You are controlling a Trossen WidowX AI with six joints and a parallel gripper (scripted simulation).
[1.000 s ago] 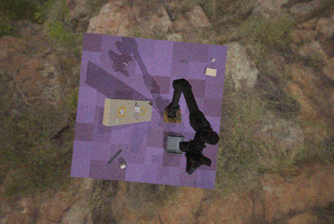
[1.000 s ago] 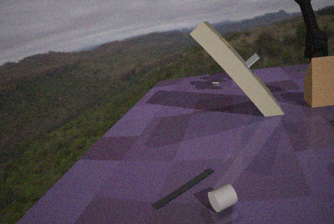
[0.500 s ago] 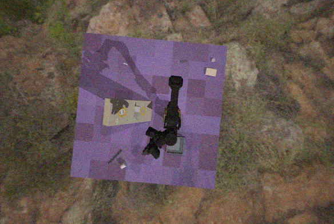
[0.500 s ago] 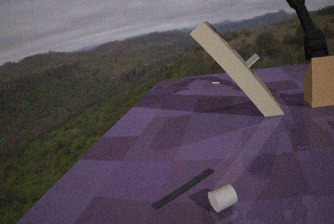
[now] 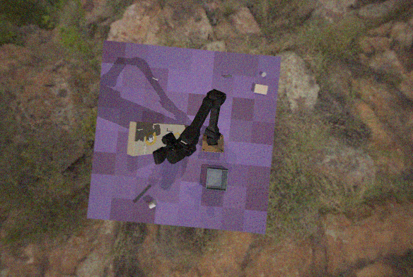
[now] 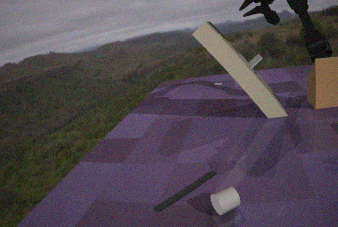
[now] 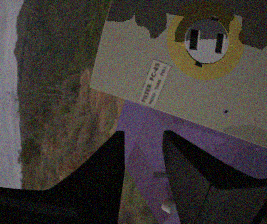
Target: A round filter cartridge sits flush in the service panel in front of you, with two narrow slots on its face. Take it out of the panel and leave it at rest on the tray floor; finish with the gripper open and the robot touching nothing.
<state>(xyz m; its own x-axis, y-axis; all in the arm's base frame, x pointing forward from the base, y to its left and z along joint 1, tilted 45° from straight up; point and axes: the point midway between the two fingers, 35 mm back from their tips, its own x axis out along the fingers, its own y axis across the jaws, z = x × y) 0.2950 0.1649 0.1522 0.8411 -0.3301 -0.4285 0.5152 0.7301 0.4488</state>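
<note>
The round filter cartridge (image 5: 150,139) (image 7: 206,46) sits in a yellow ring on the sloping cream service panel (image 5: 139,150) (image 6: 235,67) (image 7: 116,67). Its pale face shows two dark, narrow slots in the wrist view, and shadow covers its upper part. My gripper (image 6: 242,13) (image 7: 143,138) is partly open, with a narrow gap and nothing between the fingertips. It hangs in the air above the panel, apart from it. The cartridge lies beyond the fingertips, up and to the right in the wrist view. The grey tray (image 5: 226,180) looks empty in the top view.
A light block (image 6: 256,61) stands out from the panel face. The orange-brown base block (image 5: 213,148) (image 6: 327,84) is beside the panel. A white cylinder (image 5: 152,205) (image 6: 225,201) and a dark bar (image 5: 142,193) (image 6: 185,191) lie on the table. A cream block (image 5: 261,89) lies far right.
</note>
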